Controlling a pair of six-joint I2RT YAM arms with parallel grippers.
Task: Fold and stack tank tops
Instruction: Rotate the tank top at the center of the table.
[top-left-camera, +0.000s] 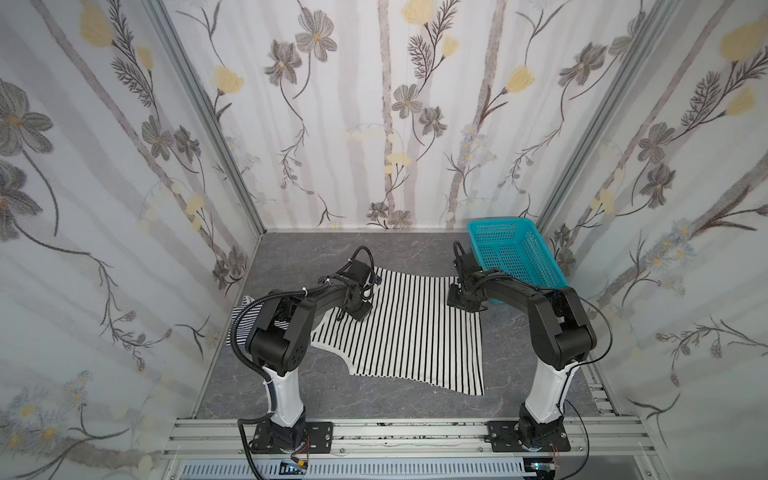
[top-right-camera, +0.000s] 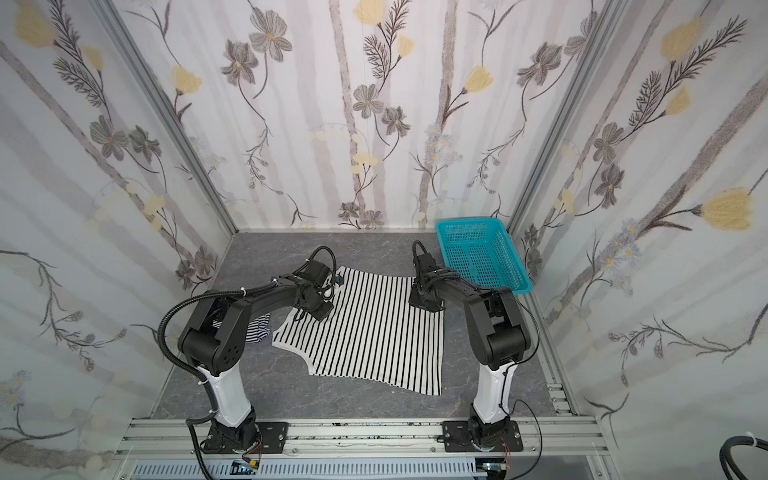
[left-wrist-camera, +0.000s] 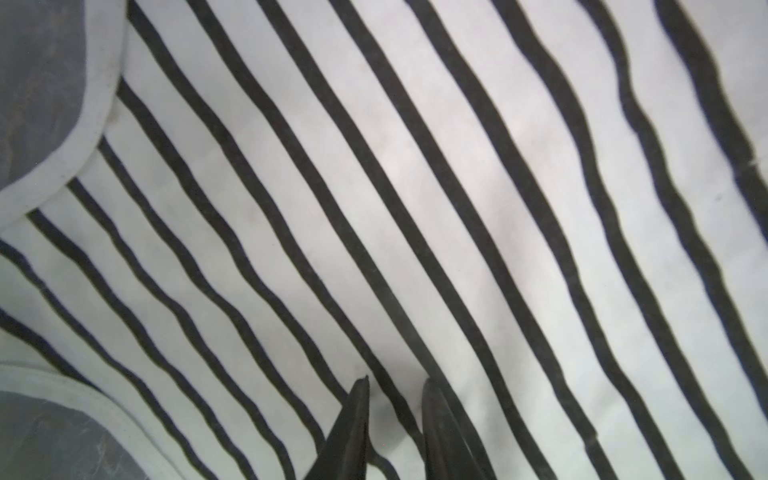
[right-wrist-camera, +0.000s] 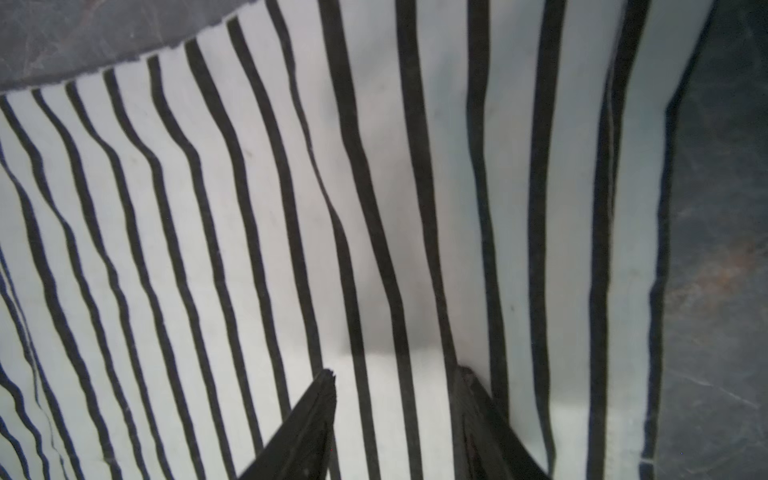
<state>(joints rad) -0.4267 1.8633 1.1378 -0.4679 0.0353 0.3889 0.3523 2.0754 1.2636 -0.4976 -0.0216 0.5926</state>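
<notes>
Lying flat on the grey table (top-left-camera: 415, 253), the wide-striped tank top (top-left-camera: 407, 332) runs lengthwise side to side, straps toward the left arm, hem toward the right. The left gripper (left-wrist-camera: 395, 382) hovers over its far strap end, fingers narrowly parted and empty. The right gripper (right-wrist-camera: 395, 374), parted wider and empty, hangs over the far hem corner. The fine-striped tank top (top-right-camera: 257, 328) lies crumpled by the left arm.

Floral-papered walls (top-left-camera: 374, 124) (grey and yellow blooms) enclose a grey marbled tabletop (top-left-camera: 332, 399).

bare table (top-left-camera: 374, 409) in front; teal basket (top-left-camera: 494, 222) far right corner
</notes>
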